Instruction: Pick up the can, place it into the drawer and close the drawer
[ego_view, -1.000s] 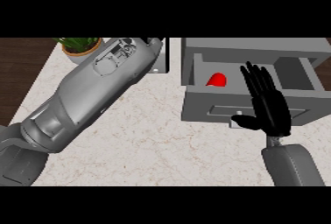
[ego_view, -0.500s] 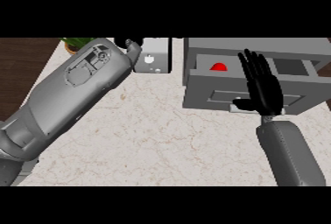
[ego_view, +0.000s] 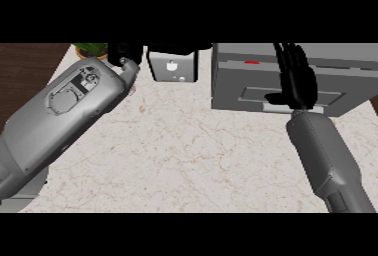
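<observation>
Pale marbled counter (ego_view: 184, 150), with the drawer (ego_view: 244, 82) at its far right corner. The drawer is almost shut. A red sliver of the can (ego_view: 252, 62) shows in the narrow gap, so the can is inside. My right robot hand (ego_view: 297, 85) lies flat on the drawer front, fingers straight and slightly spread. My left robot hand (ego_view: 124, 54) is at the far left corner; I cannot tell its pose. Step in hand: closing. Next, I judge: a short straight push until flush.

Grey left forearm (ego_view: 44, 135) bears an oval panel (ego_view: 77, 95); right hand (ego_view: 297, 75) is black.
</observation>
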